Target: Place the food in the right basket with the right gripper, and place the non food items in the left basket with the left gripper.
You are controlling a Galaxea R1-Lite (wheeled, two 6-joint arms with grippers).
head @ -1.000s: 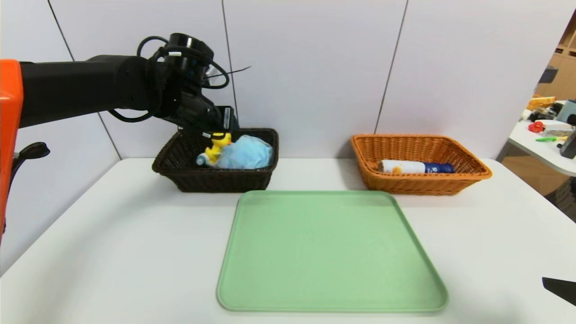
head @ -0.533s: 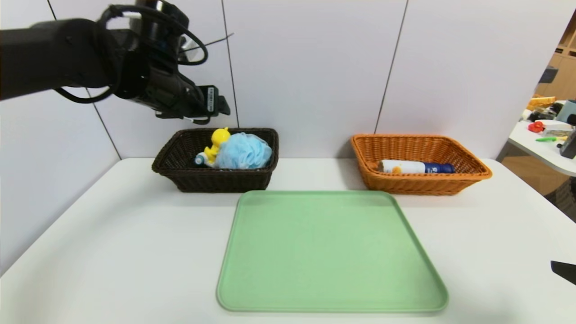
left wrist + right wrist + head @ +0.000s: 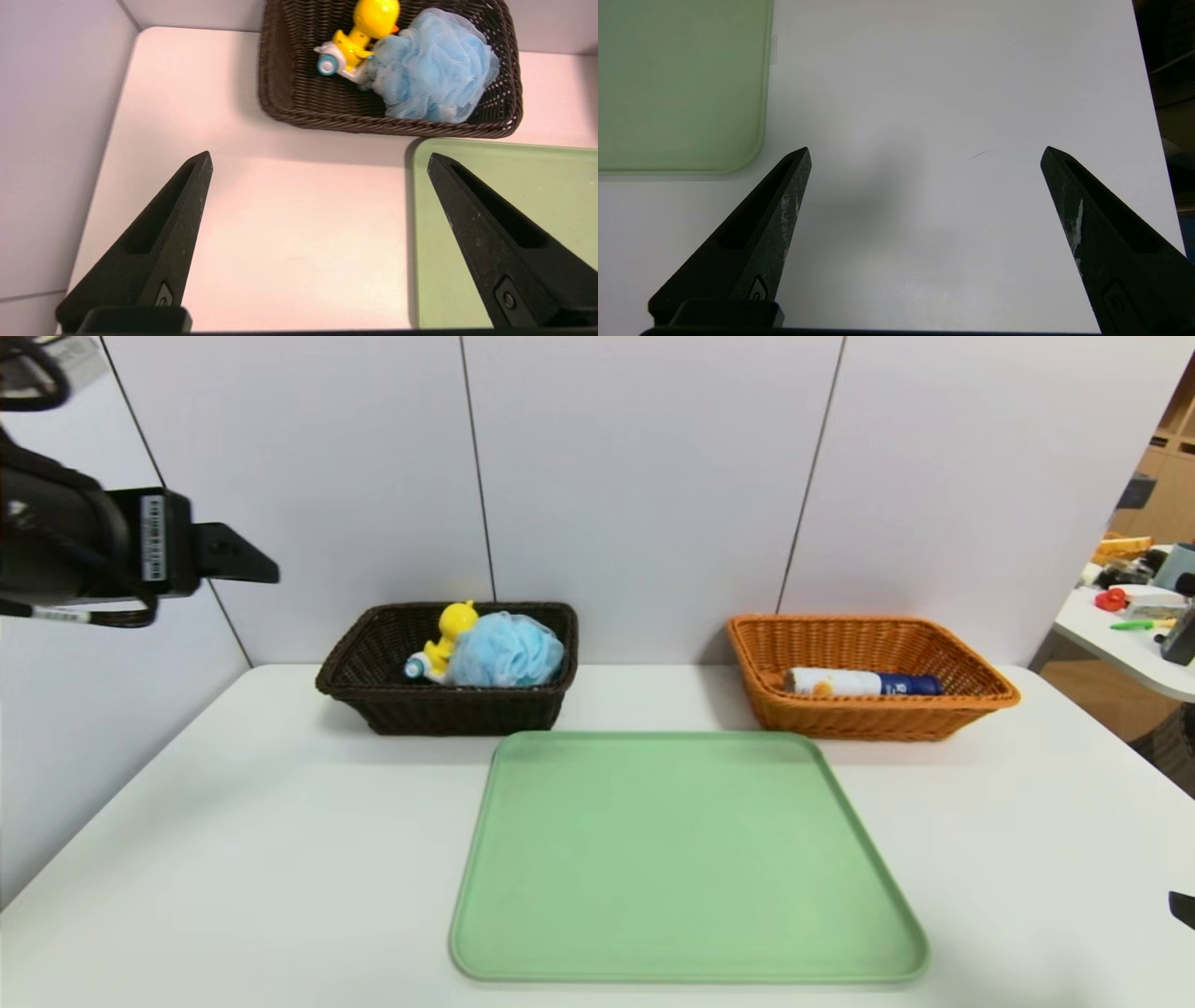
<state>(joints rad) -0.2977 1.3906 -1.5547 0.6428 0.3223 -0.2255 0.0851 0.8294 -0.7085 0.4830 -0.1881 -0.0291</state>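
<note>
Both non-food bits, duck [image 3: 456, 621] and pouf [image 3: 509, 651], sit in the dark basket [image 3: 467, 714] and the can [image 3: 840, 682]'s in the orange one [image 3: 868, 719], so with left gripper [image 3: 320, 158] and right gripper [image 3: 927, 149] spread wide and empty, it's probably just parking left, though head view barely catches the right.

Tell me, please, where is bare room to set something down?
Inside the green tray's rim; between the dark brown basket and orange basket; on the table left of the tray, beneath the open left gripper.
Crowded: the dark basket's right half, with duck toy and bath pouf.
</note>
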